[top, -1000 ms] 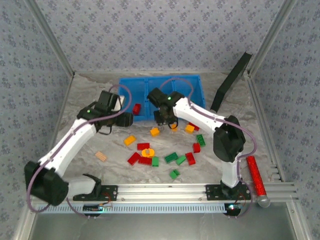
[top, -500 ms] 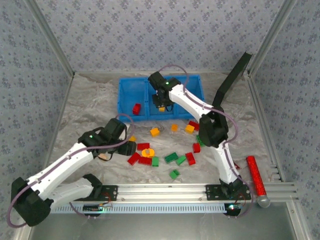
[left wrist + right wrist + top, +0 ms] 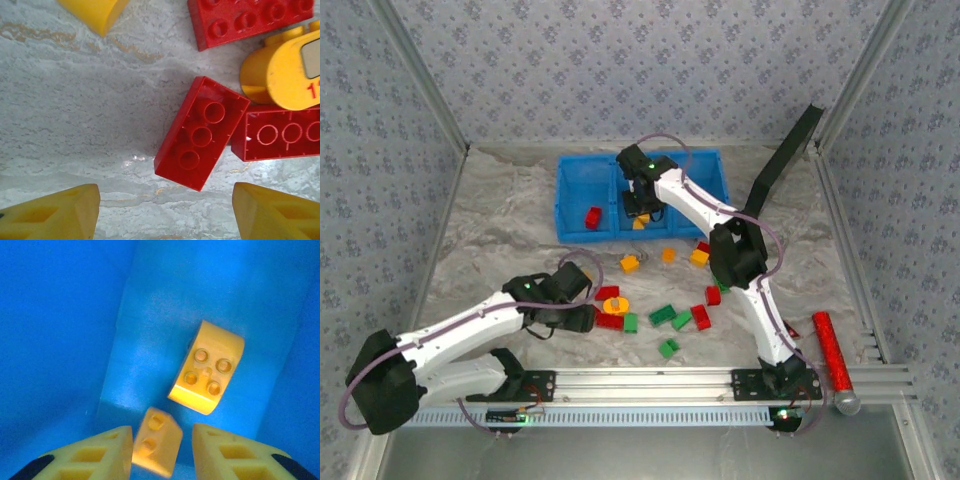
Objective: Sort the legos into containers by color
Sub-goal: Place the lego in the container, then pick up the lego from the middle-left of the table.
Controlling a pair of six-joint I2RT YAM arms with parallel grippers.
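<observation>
One yellow lego (image 3: 277, 70) carries red digits, "11", cut off.

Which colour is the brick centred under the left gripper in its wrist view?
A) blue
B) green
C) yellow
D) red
D: the left wrist view shows a red brick lying on the table just ahead of the open left gripper, in line with the gap.
</observation>
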